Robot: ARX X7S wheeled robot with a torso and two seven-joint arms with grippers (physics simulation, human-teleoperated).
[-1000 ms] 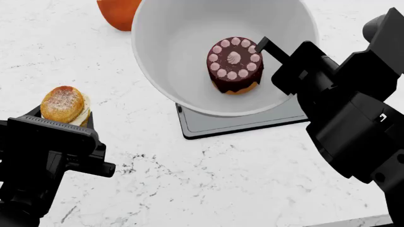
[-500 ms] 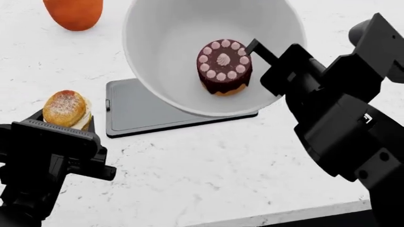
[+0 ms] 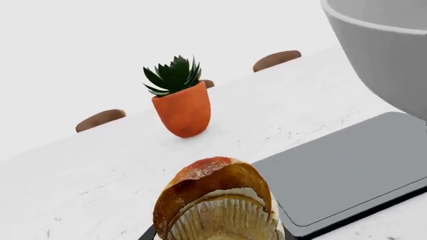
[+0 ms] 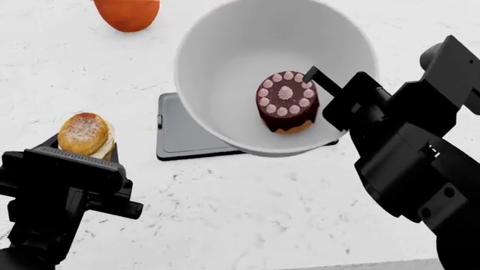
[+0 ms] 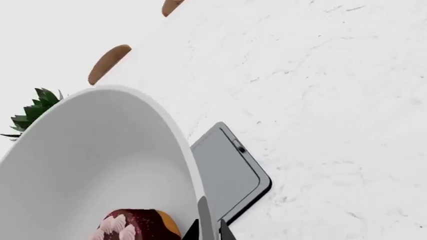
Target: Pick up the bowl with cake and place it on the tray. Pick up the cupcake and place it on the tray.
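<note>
The right pincer [image 4: 324, 85] pinches the rim of the bowl [image 4: 225, 73], held over the tray [image 4: 180, 135] with the cake [image 4: 288, 104] inside. The left pincer [image 4: 78, 147] apparently grips the cupcake [image 4: 85, 134] above the worktop [image 4: 248, 208], left of the tray.

One bowl [image 4: 225, 79], cake [image 4: 287, 108], cupcake [image 4: 86, 134], tray [image 4: 184, 135], potted plant [image 3: 179, 97].

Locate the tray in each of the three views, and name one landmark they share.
Head view: tray at centre, mostly hidden under the raised bowl.
Left wrist view: grey slab beside the cupcake.
Right wrist view: one corner showing past the bowl's rim.
Shared landmark: the orange plant pot; the right wrist view shows only its leaves.
</note>
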